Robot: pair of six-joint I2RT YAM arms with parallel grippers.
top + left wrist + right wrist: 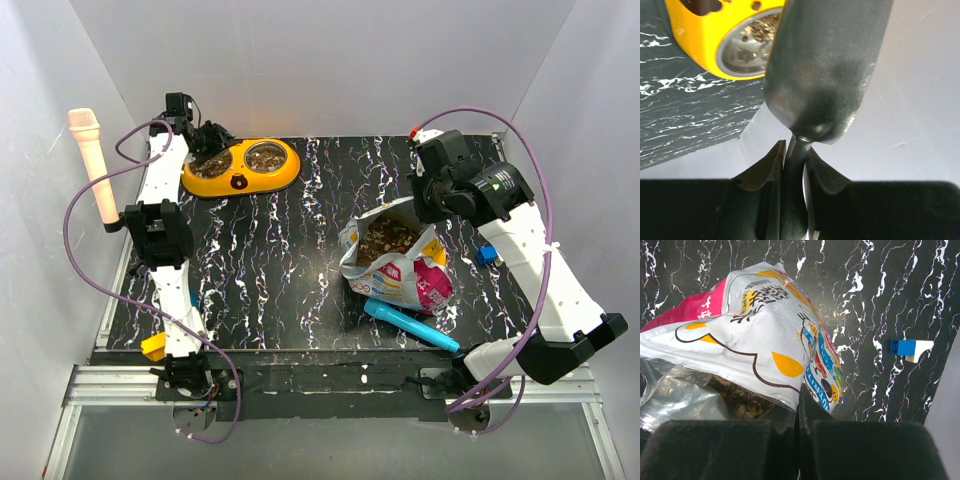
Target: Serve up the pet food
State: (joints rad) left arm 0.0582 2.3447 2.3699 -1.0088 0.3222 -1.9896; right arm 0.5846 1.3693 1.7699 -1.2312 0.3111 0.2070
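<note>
Brown pet food [390,238] fills the open printed pouch [398,268] right of the middle. My right gripper [432,205] is shut on the pouch's rim. In the right wrist view the jaws [801,392] pinch the pouch [755,335] edge, with kibble [740,401] showing inside. My left gripper [205,143] is at the far left over the orange double bowl [225,182], shut on the grey scoop's handle [796,155]. The scoop's underside [825,70] fills the left wrist view. Kibble [268,156] lies in the bowl's right cup. A steel cup [735,55] holds some kibble [765,27].
A blue pen-like tube [410,325] lies in front of the pouch. A small blue block [487,255] sits at the right, seen blue and white [910,347] from the wrist. A yellow piece [153,347] lies near the left base. A peach cylinder [90,160] stands by the left wall.
</note>
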